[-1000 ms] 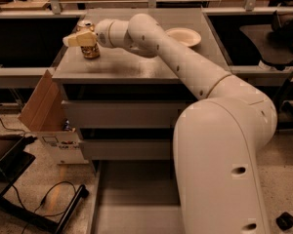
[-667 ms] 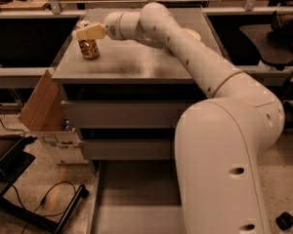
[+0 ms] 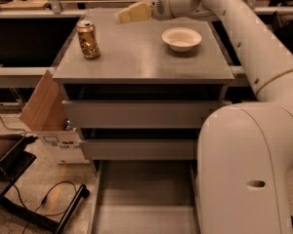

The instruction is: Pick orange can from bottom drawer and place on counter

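The orange can [image 3: 88,39] stands upright near the left edge of the counter [image 3: 141,60]. It has a mottled orange-gold body and a silver top. My gripper [image 3: 123,16] hovers above the back of the counter, to the right of the can and clear of it, holding nothing. The bottom drawer [image 3: 144,199] is pulled out below, and the part of its grey floor that shows is bare.
A white bowl [image 3: 181,38] sits on the right half of the counter. My white arm and base [image 3: 244,155] fill the right side. An open cardboard box [image 3: 46,113] stands left of the cabinet. A black stand and cable [image 3: 34,204] lie on the floor at lower left.
My gripper has drawn back to the right and up. The can stays standing on the counter's left side.
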### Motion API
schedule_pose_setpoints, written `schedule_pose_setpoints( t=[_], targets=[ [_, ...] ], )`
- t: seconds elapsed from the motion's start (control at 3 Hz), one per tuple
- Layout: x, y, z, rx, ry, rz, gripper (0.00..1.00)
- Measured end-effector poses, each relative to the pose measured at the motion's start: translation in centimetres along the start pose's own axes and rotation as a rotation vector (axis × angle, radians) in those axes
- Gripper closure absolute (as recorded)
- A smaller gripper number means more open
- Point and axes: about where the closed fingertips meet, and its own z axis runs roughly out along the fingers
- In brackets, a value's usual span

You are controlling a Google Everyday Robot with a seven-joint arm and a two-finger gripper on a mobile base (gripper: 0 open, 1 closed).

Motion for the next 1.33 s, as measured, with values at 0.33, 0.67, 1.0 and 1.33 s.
schedule_pose_setpoints(
  t=[0.33,0.67,1.0,1.33],
  targets=[
    [-0.9,1.3,-9.3,0.008,0.014,0.055,0.0],
    [-2.1,4.6,-19.1,0.078,-0.024,0.118,0.0],
    [-3.6,8.3,-25.9,0.204,-0.08,0.111,0.0],
    [-5.1,12.5,-30.9,0.392,-0.117,0.053,0.0]
  ],
)
